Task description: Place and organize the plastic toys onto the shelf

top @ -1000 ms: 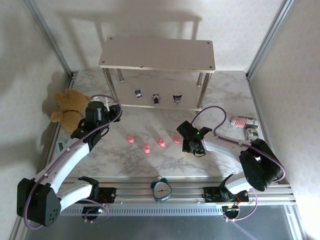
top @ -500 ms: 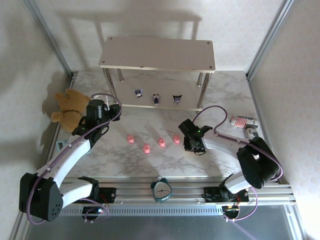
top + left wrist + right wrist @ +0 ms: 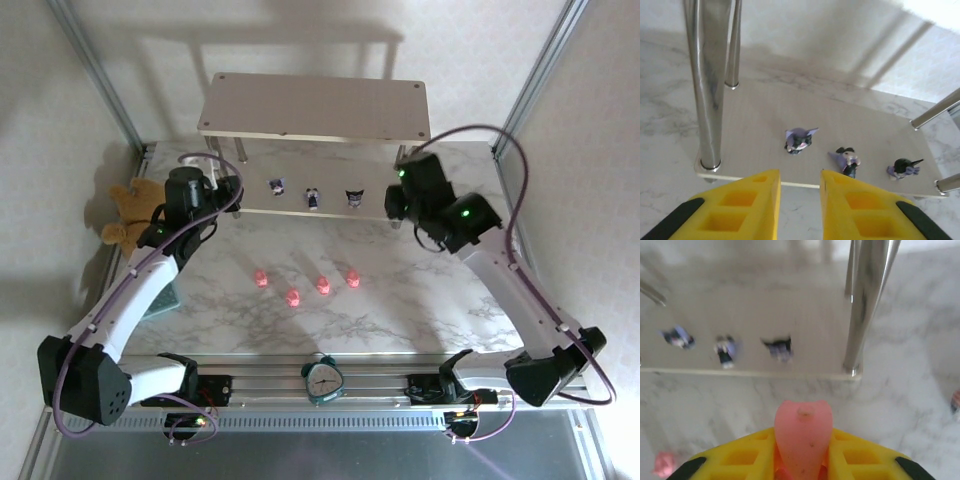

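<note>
The yellow jaws of the right gripper (image 3: 803,452) are pinched on a small pink plastic pig figure (image 3: 803,432), which sticks up between them. The jaws of the left gripper (image 3: 800,182) stand slightly apart with nothing between them. In the top view the right gripper (image 3: 400,205) hangs just beside the front right leg of the two-tier shelf with pale beige boards and thin silver legs (image 3: 315,105), and the left gripper (image 3: 205,190) sits near the shelf's front left leg. From the left wrist, the lower beige board (image 3: 760,110) lies just ahead of the fingers. Three tiny dark purple-and-white figurines stand on it in a row near its front edge: the left figurine (image 3: 800,139), the middle figurine (image 3: 846,159) and the right figurine (image 3: 902,167), each apart from the next. The top board is bare. Four more small pink pig figures (image 3: 293,297) rest on the white marble tabletop (image 3: 420,310) in front of the shelf, in a loose line between the two arms. A brown teddy bear (image 3: 130,210) lies at the table's left edge beside the left arm. A teal alarm clock (image 3: 323,380) stands at the near edge between the arm bases.
</note>
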{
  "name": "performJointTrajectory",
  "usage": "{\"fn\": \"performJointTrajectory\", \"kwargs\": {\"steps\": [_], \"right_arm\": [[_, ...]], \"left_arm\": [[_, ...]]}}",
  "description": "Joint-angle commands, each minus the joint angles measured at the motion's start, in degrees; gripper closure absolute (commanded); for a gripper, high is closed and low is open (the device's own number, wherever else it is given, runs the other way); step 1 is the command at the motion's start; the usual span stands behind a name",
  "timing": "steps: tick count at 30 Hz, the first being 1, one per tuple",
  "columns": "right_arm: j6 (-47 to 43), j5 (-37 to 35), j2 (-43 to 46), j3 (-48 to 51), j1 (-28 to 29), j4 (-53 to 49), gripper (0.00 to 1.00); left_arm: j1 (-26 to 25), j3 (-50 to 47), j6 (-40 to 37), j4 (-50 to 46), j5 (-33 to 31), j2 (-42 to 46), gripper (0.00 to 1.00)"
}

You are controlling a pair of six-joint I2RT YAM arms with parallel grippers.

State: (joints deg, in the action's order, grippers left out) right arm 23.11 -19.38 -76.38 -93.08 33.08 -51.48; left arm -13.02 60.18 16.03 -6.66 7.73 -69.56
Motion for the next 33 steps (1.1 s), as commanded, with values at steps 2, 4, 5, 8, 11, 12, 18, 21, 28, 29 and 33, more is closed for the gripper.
{"fn": "performJointTrajectory", "kwargs": {"steps": [2,4,5,8,11,12,18,21,28,29,33], "right_arm": [[-9.1,-0.7,-6.6,-12.1,-2.2,-2.3,0.71],[-10.5,0.3,-9.4,-16.7,-3.1,-1.4,0.71],[-11.0,0.7,-10.5,-18.4,-3.5,-1.0,0.71],[-11.9,1.9,-13.6,-22.9,-4.8,-0.1,0.7],[-12.4,2.8,-16.0,-26.2,-5.9,0.3,0.7],[-12.6,3.1,-16.6,-27.0,-6.3,0.3,0.7],[-13.3,4.2,-19.1,-28.8,-7.5,1.6,0.7],[-13.3,4.8,-20.2,-29.9,-8.2,1.8,0.7],[-13.1,5.8,-24.0,-33.0,-9.0,-0.1,0.7],[-13.0,5.8,-24.3,-33.2,-9.2,-0.4,0.7],[-12.7,6.0,-25.1,-33.3,-9.3,-0.3,0.69]], "left_arm": [[0.5,3.6,-1.4,-2.8,1.5,-0.1,0.73],[0.4,4.4,-1.7,-3.3,1.4,-0.1,0.72],[0.5,4.7,-1.8,-3.5,1.2,-0.2,0.72],[0.5,5.5,-2.0,-4.0,1.0,-0.4,0.72],[0.5,6.1,-2.2,-4.2,0.8,-0.7,0.72],[0.4,6.1,-2.2,-4.2,0.7,-0.7,0.72],[0.6,6.1,-2.2,-4.3,0.6,-0.9,0.72],[0.7,6.1,-2.3,-4.6,0.7,-1.0,0.73],[1.0,5.6,-2.3,-5.1,0.7,-0.9,0.73],[1.1,5.6,-2.3,-5.2,0.6,-0.8,0.73],[1.3,5.5,-2.3,-5.3,0.7,-1.1,0.73]]}}
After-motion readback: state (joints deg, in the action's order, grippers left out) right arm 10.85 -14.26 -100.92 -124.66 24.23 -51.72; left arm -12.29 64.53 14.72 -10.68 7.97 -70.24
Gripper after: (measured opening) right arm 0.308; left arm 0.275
